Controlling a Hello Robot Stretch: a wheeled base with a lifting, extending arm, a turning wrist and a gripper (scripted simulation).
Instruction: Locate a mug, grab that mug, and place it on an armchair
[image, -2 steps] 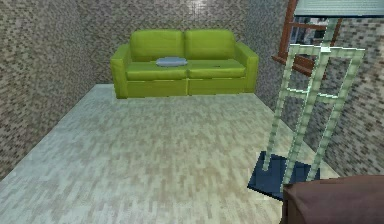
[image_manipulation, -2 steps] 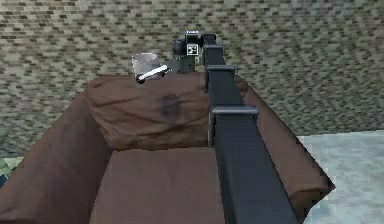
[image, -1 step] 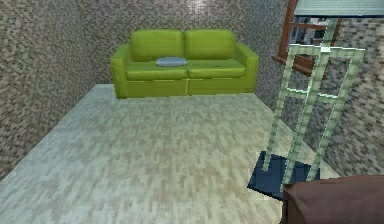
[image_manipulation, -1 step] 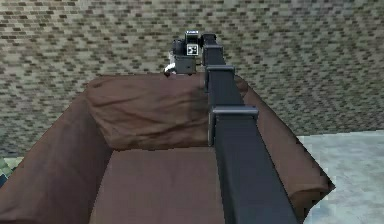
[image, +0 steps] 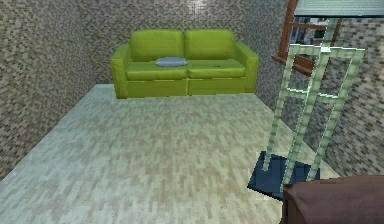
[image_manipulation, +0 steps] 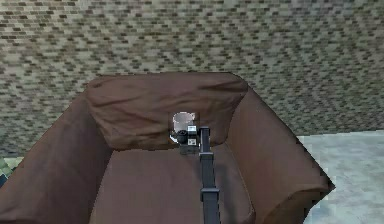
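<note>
Brick wall (image_manipulation: 200, 40) backs the brown armchair (image_manipulation: 130, 110) enclosing end effector (image_manipulation: 180, 139) and mug (image_manipulation: 183, 122); whether held, unclear.

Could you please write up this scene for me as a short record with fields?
Armchair: brown, broad, front toward the arm side view.
Mug: pale cylinder in front of the backrest.
Tool: at the mug, on the end of the dark arm.
Held: cannot tell.
Sofa: green two-seater at the room's far end, grey cushion on it.
Floor lamp: tall, with pale legs on a dark base, forward view's right.
</note>
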